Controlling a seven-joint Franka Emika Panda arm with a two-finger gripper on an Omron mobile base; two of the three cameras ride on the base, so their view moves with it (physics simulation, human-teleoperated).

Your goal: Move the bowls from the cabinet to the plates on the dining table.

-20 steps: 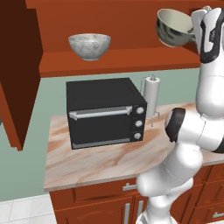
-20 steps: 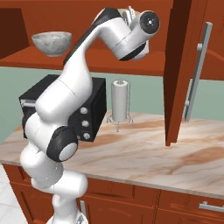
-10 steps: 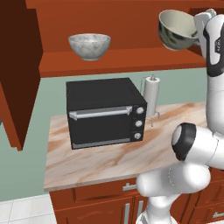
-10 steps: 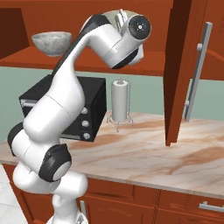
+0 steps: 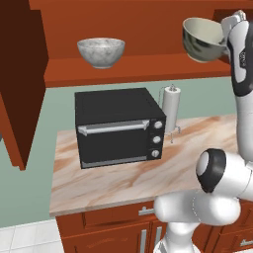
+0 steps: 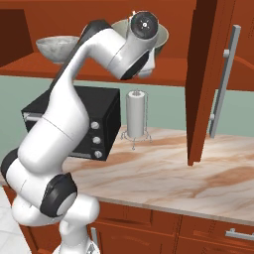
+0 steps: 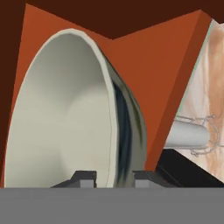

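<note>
The dark blue-green patterned bowl (image 5: pixel 202 39) with its cream inside is tilted on its side, in the air in front of the cabinet shelf (image 5: pixel 138 66) at the right. My gripper (image 5: pixel 227 45) is shut on its rim, one finger inside and one outside, as the hand view shows with the gripper (image 7: pixel 113 178) on the bowl (image 7: pixel 65 122). In the right base view the bowl (image 6: pixel 161 37) peeks out behind my hand. The speckled marble bowl (image 5: pixel 101 52) (image 6: pixel 54 48) stands upright on the shelf further left. The plates and the dining table are out of view.
Below the cabinet a short marble counter (image 5: pixel 123 185) bears a black oven (image 5: pixel 118 128) and a paper towel holder (image 5: pixel 172 108) (image 6: pixel 136 114). Open cabinet doors hang at the left (image 5: pixel 20 84) and at the right (image 6: pixel 206 79), with a long grey handle (image 6: pixel 223 84).
The arm has folded, its elbow swinging down low. The held patterned bowl has shifted slightly right and down. The marble bowl has not moved.
</note>
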